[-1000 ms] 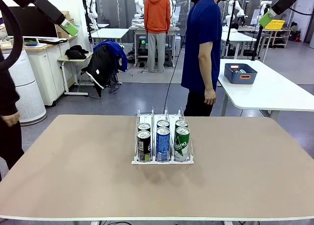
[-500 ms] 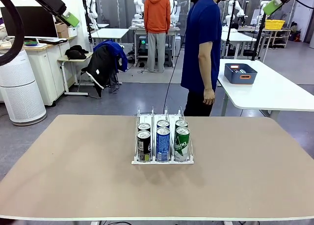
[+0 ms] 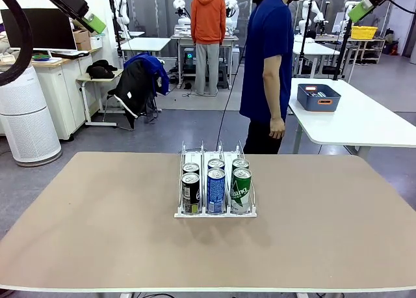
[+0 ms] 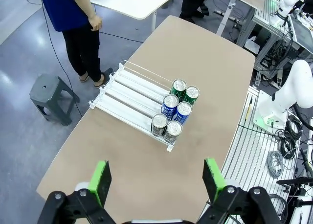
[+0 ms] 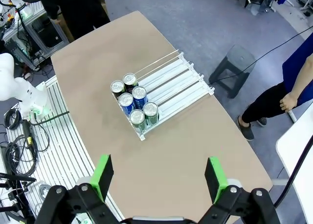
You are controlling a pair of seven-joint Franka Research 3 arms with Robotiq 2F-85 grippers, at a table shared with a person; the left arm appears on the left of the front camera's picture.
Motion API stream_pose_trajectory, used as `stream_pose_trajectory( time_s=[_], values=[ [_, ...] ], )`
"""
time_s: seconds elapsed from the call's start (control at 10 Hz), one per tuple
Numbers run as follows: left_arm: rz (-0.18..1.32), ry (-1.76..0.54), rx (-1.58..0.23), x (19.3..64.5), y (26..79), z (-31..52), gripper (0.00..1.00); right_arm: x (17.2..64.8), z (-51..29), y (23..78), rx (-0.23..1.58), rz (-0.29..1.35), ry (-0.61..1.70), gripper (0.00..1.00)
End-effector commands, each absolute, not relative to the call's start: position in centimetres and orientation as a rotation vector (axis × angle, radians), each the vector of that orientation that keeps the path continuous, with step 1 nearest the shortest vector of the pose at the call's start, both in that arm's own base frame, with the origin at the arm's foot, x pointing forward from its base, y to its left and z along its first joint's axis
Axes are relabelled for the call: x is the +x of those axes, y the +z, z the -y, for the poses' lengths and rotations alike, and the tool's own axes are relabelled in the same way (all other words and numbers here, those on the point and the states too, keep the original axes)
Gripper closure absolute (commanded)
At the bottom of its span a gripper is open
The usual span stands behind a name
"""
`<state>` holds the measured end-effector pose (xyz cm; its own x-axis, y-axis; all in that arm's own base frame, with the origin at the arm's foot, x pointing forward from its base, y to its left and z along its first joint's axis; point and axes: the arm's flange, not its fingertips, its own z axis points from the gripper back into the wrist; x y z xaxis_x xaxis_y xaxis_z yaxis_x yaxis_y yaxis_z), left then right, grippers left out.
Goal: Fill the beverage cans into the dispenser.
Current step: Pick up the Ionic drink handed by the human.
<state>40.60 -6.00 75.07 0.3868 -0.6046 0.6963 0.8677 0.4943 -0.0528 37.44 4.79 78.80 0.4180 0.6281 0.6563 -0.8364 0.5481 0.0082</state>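
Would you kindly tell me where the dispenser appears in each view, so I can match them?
Front view: dispenser at table centre, cans at its near end.
Left wrist view: dispenser upper middle, cans at lower right end.
Right wrist view: dispenser upper middle, cans at lower left end.
Shared landmark: person in blue top standing beyond its empty end.
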Motion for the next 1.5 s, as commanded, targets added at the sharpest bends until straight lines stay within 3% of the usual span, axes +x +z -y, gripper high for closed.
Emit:
stream_pose_trajectory(
  time_s=[0.0,1.4],
  values=[
    [0.665,-0.977,-0.451,40.6,74.93,5.9,0.0,37.25,-4.94,78.86,0.361,0.652,0.945,0.0],
    [0.665,-0.977,-0.451,40.6,74.93,5.9,0.0,37.32,-4.77,79.0,0.36,0.656,0.945,0.0]
  ],
)
